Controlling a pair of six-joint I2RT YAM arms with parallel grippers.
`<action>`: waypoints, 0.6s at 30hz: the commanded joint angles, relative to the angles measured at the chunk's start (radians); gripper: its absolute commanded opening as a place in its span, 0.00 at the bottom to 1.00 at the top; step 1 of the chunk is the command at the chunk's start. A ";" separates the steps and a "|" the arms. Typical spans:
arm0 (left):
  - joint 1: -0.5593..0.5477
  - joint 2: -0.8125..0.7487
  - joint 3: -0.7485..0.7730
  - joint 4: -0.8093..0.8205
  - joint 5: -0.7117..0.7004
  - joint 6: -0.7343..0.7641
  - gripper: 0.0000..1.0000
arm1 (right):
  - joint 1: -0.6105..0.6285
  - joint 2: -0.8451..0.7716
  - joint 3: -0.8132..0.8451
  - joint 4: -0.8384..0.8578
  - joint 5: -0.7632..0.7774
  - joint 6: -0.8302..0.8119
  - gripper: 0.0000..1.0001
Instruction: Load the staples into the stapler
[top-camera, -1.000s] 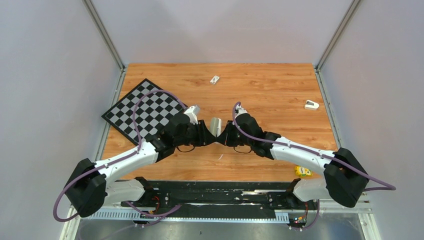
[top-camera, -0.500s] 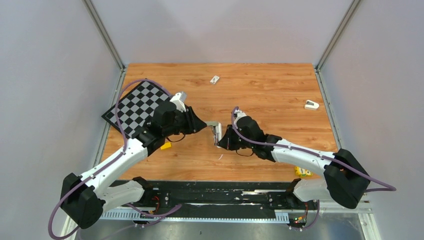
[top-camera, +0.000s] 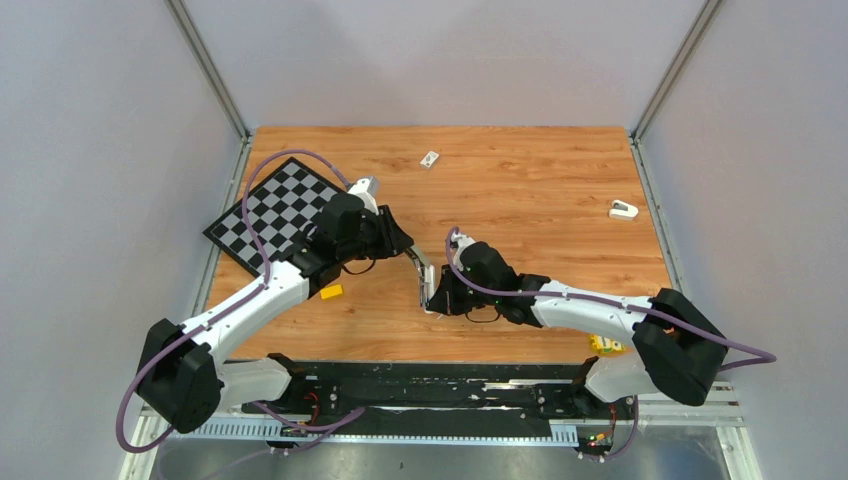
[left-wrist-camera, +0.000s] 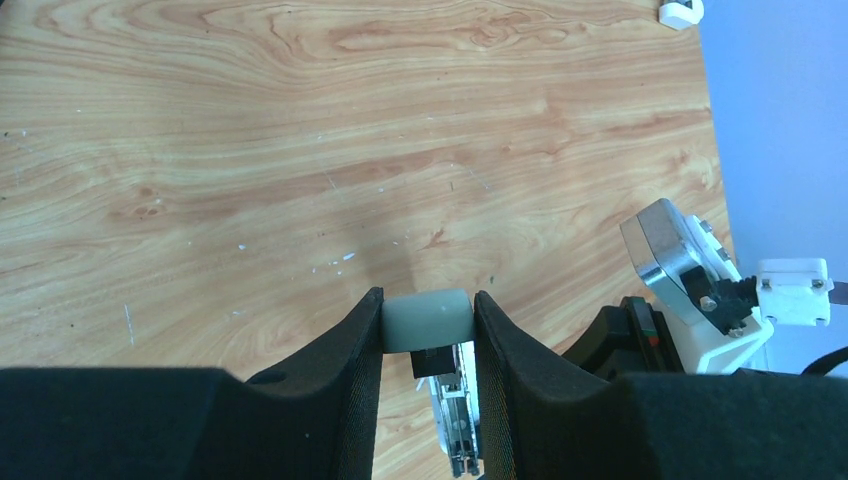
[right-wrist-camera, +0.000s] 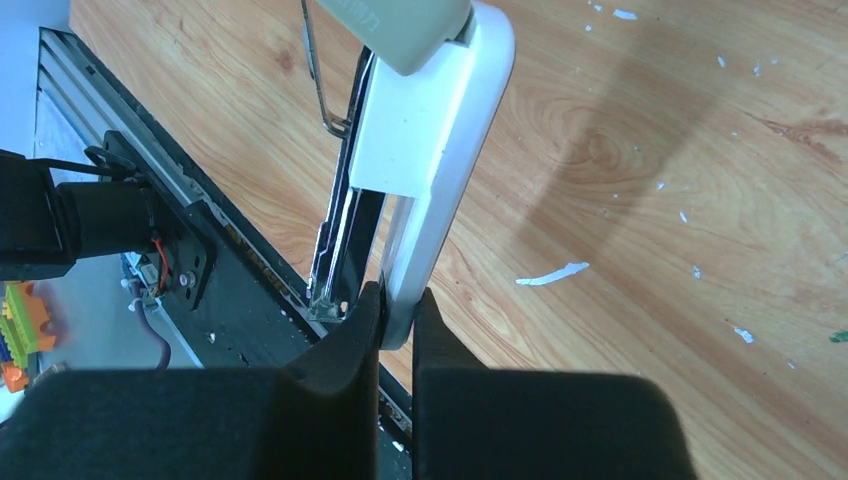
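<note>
The stapler (top-camera: 424, 278) is hinged open between my two grippers, just near of the table's middle. My left gripper (top-camera: 410, 256) is shut on its grey-green top cover (left-wrist-camera: 427, 320), with the metal inner channel (left-wrist-camera: 458, 425) showing below. My right gripper (top-camera: 433, 298) is shut on the end of its white base (right-wrist-camera: 440, 150). The channel (right-wrist-camera: 340, 235) stands apart from the base, and the cover (right-wrist-camera: 400, 25) is at the top of the right wrist view. A thin pale sliver (right-wrist-camera: 550, 272) lies on the wood; I cannot tell if it is staples. The tiny white box (top-camera: 430, 158) lies at the back.
A checkerboard (top-camera: 280, 215) lies at the left under my left arm. A small yellow block (top-camera: 331, 292) sits beside that arm. A small white-grey object (top-camera: 623, 209) lies at the right edge. A yellow item (top-camera: 605, 343) sits near my right arm's base.
My left gripper has swung back and to the left with the cover, folding the stapler open. My right gripper has moved nearer with the base.
</note>
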 joint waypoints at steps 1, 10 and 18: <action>0.020 0.037 -0.017 0.120 -0.072 0.051 0.09 | 0.072 -0.008 0.002 0.043 -0.113 -0.057 0.00; 0.020 -0.020 -0.067 0.125 -0.030 0.038 0.60 | 0.018 0.050 0.063 -0.014 0.029 0.177 0.00; 0.020 -0.073 -0.139 0.125 -0.015 0.021 0.71 | -0.013 0.044 0.098 0.002 0.099 0.269 0.00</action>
